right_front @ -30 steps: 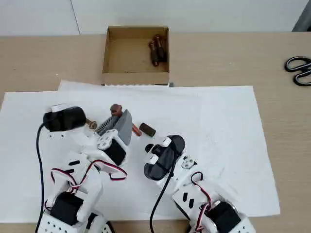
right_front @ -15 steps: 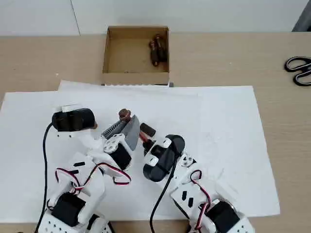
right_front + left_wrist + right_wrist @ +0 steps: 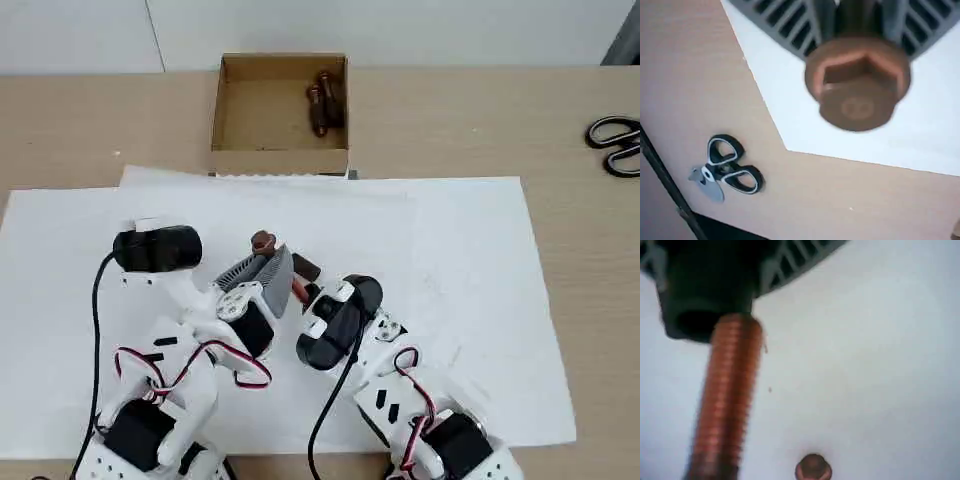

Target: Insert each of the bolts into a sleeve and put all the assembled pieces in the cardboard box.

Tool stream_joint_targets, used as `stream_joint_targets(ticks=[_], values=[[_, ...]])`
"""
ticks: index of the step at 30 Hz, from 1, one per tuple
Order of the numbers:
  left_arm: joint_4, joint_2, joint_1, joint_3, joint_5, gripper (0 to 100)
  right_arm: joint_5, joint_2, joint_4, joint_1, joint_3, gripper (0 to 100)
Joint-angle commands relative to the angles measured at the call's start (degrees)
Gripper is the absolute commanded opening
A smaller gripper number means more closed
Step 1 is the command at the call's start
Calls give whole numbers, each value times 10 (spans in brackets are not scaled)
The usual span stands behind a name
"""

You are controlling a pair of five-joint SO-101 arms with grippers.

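Left gripper [image 3: 268, 262] is clamped on a bolt [image 3: 858, 82], whose hex head faces its wrist camera, and we see the right gripper [image 3: 308, 285] grasping a dark sleeve [image 3: 700, 300] just beside it, over the paper [image 3: 450, 250]. We find the bolt's threaded tip touching the rim of the sleeve's mouth; whether it has entered we cannot tell. A second bolt [image 3: 813, 468] lies on the paper nearby. Past the paper's far edge stands the box [image 3: 228, 110], with assembled pieces [image 3: 322, 98] against its right wall. Scissors [image 3: 615, 145] lie well apart on the table [image 3: 450, 120].
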State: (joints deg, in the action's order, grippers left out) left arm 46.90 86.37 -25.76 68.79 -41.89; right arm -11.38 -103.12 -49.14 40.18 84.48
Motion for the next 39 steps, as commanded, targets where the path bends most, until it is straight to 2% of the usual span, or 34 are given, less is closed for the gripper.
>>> stream_joint_targets(ticks=[1,8,13,20,27,39], values=[[2,6,-5,-28,-4,6,-4,-6,20,-6,-7,2],[-8,8,-2,-24,-4,6,-4,-7,16,-4,-9,2],[-47,5,36,-25,-3,6,-4,-7,16,15,-8,2],[-46,5,36,-24,-3,6,-4,-7,19,18,-8,2],[-13,5,-4,-23,-3,6,-4,-7,19,18,-9,2],[-17,7,17,-15,-2,6,-4,-7,20,18,-10,2]])
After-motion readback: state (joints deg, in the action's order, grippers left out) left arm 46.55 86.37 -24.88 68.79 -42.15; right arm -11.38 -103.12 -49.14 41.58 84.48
